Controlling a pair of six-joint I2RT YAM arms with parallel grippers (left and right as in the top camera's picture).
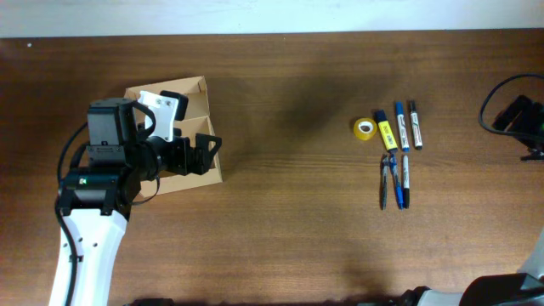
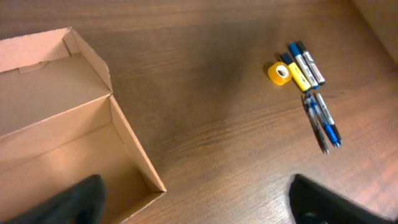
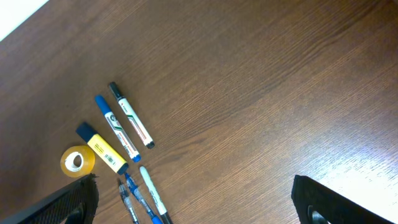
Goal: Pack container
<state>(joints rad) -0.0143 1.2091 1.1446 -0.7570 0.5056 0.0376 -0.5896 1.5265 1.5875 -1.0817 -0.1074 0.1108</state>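
The container (image 1: pixel 194 92) is a tan cardboard box, open, with its flap lid folded back, at the table's left. In the left wrist view the container (image 2: pixel 68 118) looks empty. My left gripper (image 1: pixel 202 153) hovers over its right wall, open and empty (image 2: pixel 199 202): one finger is over the inside, the other over the table. My right gripper (image 1: pixel 520 117) is at the far right edge, open and empty (image 3: pixel 196 202), to the right of the stationery.
Right of centre lie a yellow tape roll (image 1: pixel 365 128), a yellow highlighter (image 1: pixel 385 133), a blue marker (image 1: pixel 400 126), a black-capped marker (image 1: pixel 415 124) and three pens (image 1: pixel 394 182). The right wrist view also shows the tape (image 3: pixel 77 160) and markers (image 3: pixel 118 127).
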